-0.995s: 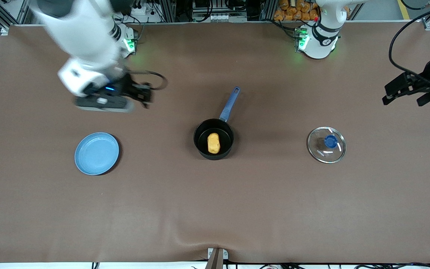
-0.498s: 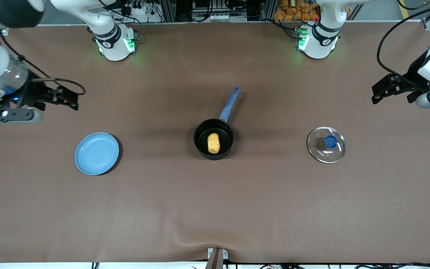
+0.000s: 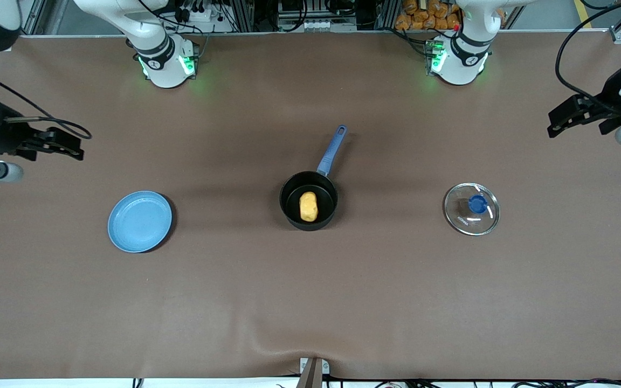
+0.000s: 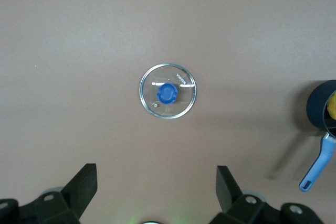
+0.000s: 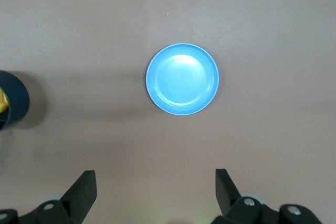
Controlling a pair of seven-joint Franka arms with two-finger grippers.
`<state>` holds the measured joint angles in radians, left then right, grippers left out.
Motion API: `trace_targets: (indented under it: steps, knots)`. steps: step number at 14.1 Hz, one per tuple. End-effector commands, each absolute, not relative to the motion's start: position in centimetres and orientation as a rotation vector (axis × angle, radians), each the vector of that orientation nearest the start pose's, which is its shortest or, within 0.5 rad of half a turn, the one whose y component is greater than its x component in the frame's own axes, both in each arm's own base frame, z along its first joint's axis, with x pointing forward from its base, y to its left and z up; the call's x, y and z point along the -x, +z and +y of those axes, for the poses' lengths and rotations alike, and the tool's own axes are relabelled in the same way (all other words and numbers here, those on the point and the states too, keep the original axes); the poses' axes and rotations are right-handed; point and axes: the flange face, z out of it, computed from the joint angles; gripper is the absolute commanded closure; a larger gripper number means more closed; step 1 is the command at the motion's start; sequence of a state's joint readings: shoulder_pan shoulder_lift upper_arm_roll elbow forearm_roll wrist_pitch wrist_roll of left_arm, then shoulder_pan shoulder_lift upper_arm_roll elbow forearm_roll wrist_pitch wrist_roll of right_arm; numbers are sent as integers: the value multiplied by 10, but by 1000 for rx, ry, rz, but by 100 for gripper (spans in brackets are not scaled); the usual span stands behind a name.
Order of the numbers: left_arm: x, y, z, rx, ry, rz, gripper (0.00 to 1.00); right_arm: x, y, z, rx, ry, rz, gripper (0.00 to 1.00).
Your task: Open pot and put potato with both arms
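A flat, round, light-blue plate (image 3: 139, 221) is lying empty and right side up on the brown cloth-covered table (image 3: 310, 302), toward the right arm's end and well in from that end's edge. The cloth is rippling slightly at the middle of the table's edge nearest the front camera, where a small metal bracket (image 3: 313, 369) is sticking up. Along the table's opposite edge, orange-brown lumps (image 3: 423, 15) are sitting piled among metal frames and cables.

The surface (image 3: 235, 302) wears a matt brown cloth-like cover, slightly rippled at its near edge. The pot (image 3: 309, 200) is matt black; its lid (image 3: 471, 209) is clear, shiny glass with a metal rim. The plate (image 3: 139, 221) looks smooth and glossy.
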<state>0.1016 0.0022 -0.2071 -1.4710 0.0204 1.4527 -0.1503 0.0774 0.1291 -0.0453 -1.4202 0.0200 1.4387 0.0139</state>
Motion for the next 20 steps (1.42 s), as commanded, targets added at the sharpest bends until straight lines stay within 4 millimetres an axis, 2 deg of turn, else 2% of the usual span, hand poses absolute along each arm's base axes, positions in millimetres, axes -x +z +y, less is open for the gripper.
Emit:
trace_targets:
  steps: [1, 2, 4, 6, 8, 10, 11, 14, 20]
  knots:
    - [-532, 669, -50, 3098, 24, 37, 0, -575, 614, 7, 3082, 157, -54, 0]
    - [-533, 669, -39, 3104, 26, 43, 0, -574, 616, 4, 3083, 147, -51, 0]
    - [-530, 668, -37, 3105, 31, 42, 0, -565, 628, 2, 3084, 100, -49, 0]
    - [-526, 664, -36, 3101, 22, 35, 0, -545, 641, -2, 3088, -29, -19, 0]
    - [-522, 663, -36, 3098, 13, 33, 0, -523, 642, -19, 3083, -129, 17, 0]
    - [-522, 665, -37, 3099, 8, 38, 0, -520, 645, -5, 3087, -126, -21, 0]
    - [-522, 665, -37, 3100, 6, 38, 0, -521, 645, -5, 3087, -121, -24, 0]
    - [-522, 673, -34, 3098, -18, 30, 0, -524, 664, -4, 3102, -102, -36, 0]
    - [-528, 673, -35, 3094, -22, 12, 0, -523, 663, -4, 3102, -97, -36, 0]
